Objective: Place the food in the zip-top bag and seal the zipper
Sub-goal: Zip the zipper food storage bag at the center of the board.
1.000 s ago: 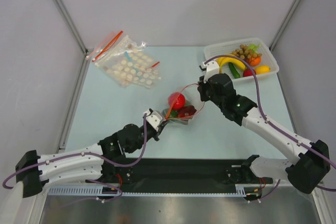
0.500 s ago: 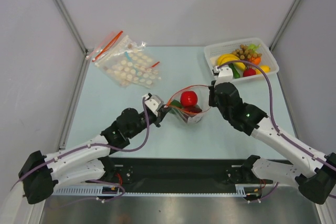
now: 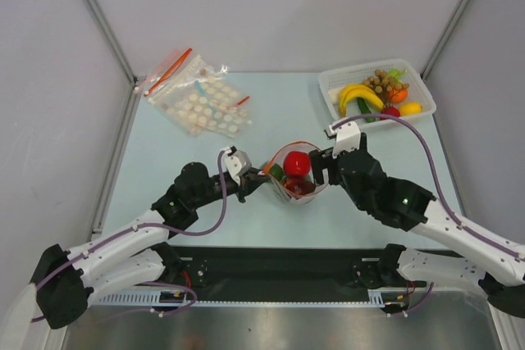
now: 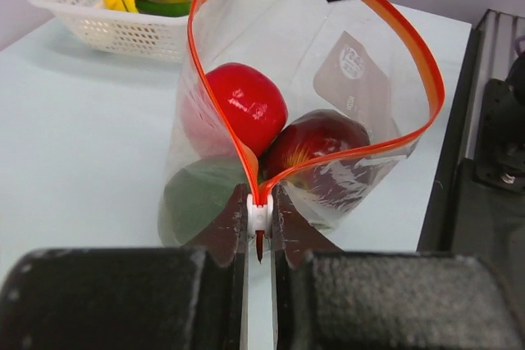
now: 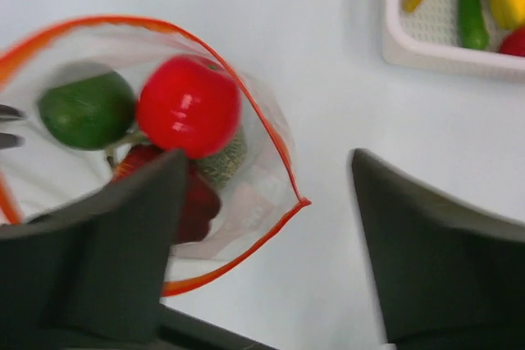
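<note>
The zip-top bag [image 3: 305, 188] stands on the table between the arms, its mouth wide open. Inside are a shiny red round fruit [image 5: 189, 106], a dark green ball [image 5: 86, 110], a dark red piece [image 4: 320, 149] and a rough grey-green ball [image 5: 223, 161]. The red zipper [image 4: 410, 55] curves in a loop around the mouth. My left gripper [image 4: 259, 220] is shut on the zipper's white slider at the bag's left end. My right gripper [image 5: 267, 227] hangs open over the bag's right corner, one finger above the bag, touching nothing.
A white basket [image 3: 326, 81] with bananas, grapes and other toy produce stands at the back right. Clear bags with pale discs [image 3: 201, 100] lie at the back left. A black rail [image 3: 279, 268] runs along the near edge.
My right gripper has opened and let go of the bag's right edge. Both arms have brought the bag a little nearer and to the right.
</note>
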Controlling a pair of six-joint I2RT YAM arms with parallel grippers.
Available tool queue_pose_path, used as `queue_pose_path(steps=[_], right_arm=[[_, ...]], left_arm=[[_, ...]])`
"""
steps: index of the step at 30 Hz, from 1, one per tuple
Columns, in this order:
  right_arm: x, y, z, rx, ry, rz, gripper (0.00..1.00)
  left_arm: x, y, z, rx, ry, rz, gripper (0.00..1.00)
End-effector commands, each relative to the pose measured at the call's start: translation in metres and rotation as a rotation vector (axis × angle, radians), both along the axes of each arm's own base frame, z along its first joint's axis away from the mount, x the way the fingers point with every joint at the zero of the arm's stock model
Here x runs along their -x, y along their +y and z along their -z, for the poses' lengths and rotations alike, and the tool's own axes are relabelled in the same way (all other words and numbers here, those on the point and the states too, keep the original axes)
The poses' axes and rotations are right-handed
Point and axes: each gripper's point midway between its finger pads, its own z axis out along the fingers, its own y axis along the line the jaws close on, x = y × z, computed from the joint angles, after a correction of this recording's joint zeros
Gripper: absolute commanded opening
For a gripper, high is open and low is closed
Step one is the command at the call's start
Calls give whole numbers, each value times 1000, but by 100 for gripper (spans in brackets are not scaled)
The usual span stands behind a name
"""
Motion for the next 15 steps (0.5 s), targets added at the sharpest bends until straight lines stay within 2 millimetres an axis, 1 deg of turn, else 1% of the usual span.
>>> queue_pose_path(steps=[1, 2, 3, 4, 5, 6, 7, 8, 9, 11, 12, 13, 14, 15], right_arm=[[11, 15, -57, -104, -150, -167, 94], [12, 16, -63, -111, -173, -183, 100], [12, 20, -71, -123, -202, -205, 100], [13, 29, -71, -79, -226, -279, 100], [15, 39, -73, -72, -248, -334, 100], [17, 52, -69, -57, -270, -403, 100], [24, 66, -65, -34, -284, -505, 100], [25, 73, -62, -6, -300, -536, 100], [23, 78, -65, -15, -332, -539, 100], [26, 85, -68, -10, -371, -591, 100], [27, 88, -74, 6, -421, -624, 100], [40, 100, -76, -6, -439, -732, 100], [47, 106, -76, 8, -450, -800, 100], [53, 113, -67, 59, -436, -873, 100]], left_arm=[[13, 0, -31, 34, -84, 72, 7], [13, 1, -33, 40, -87, 64, 7], [13, 4, -30, 44, -86, 51, 8], [16, 7, -36, 64, -105, 48, 8], [16, 9, -37, 71, -111, 43, 8], [17, 10, -35, 72, -115, 40, 8], [17, 12, -37, 80, -118, 34, 6], [17, 12, -37, 81, -117, 34, 6], [17, 12, -36, 77, -111, 34, 4], [19, 12, -32, 68, -105, 40, 3], [19, 12, -31, 65, -100, 38, 3], [17, 12, -29, 60, -97, 28, 2], [16, 13, -27, 54, -89, 20, 2], [14, 14, -25, 49, -85, 8, 1]])
